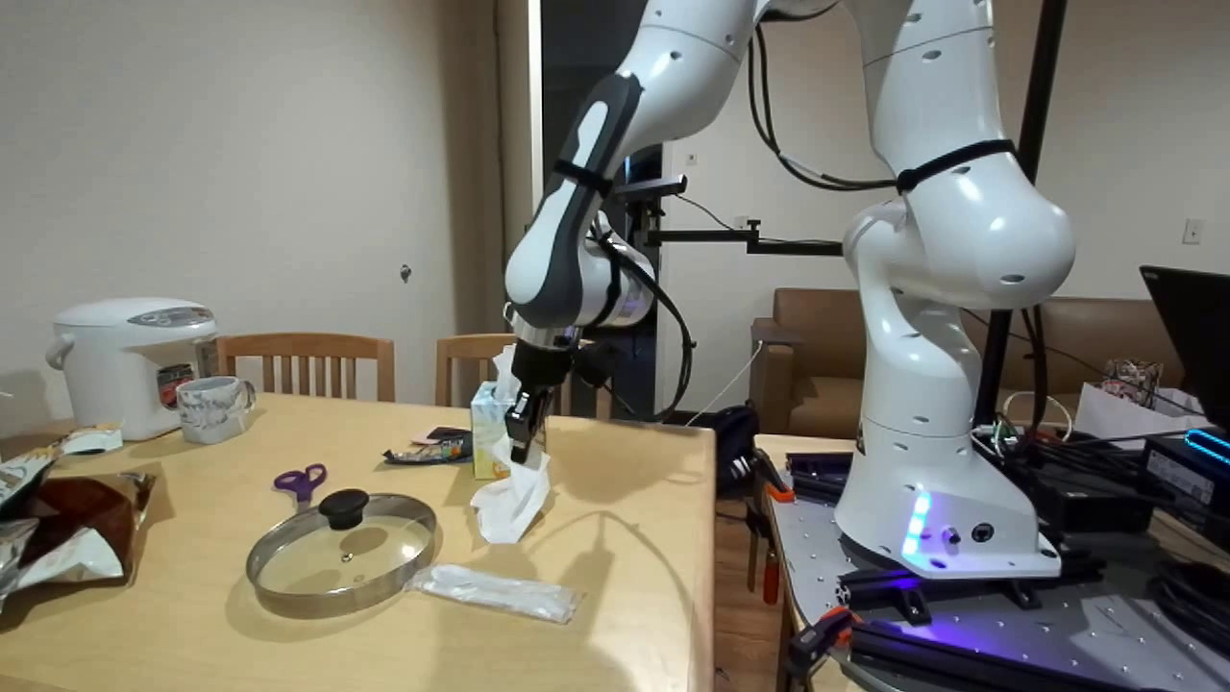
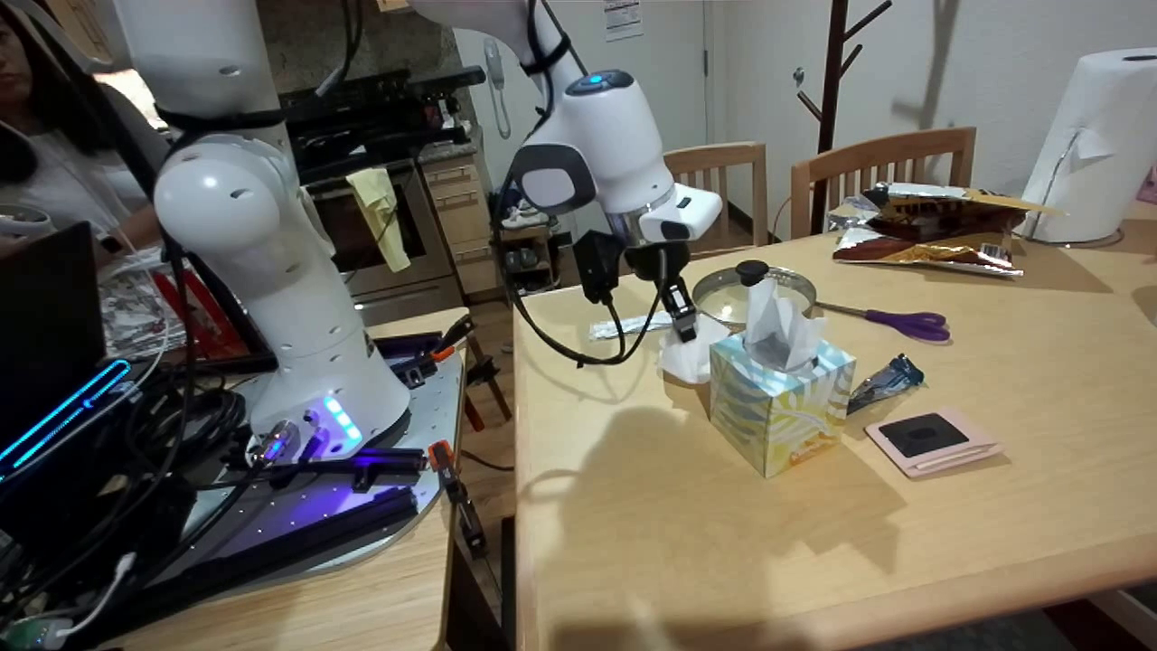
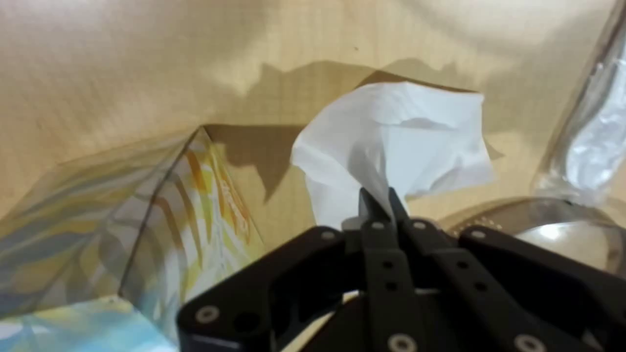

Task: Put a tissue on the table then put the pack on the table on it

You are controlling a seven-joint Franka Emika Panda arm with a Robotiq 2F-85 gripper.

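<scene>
Table (image 1: 336, 654) tan, shadowed; chairs (image 1: 307, 344) alongside; sofa (image 1: 822, 332) beyond.

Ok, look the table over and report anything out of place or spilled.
Mildly odd: the glass lid sits on the table beside the pack, with no pot under it, and the crumpled foil packaging near the paper towel roll looks like litter. I see no spill. The tissue pinched in the gripper fits the task.

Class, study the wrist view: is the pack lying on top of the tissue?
No: the pack lies apart from the tissue, with a strip of table visible between them.
</scene>
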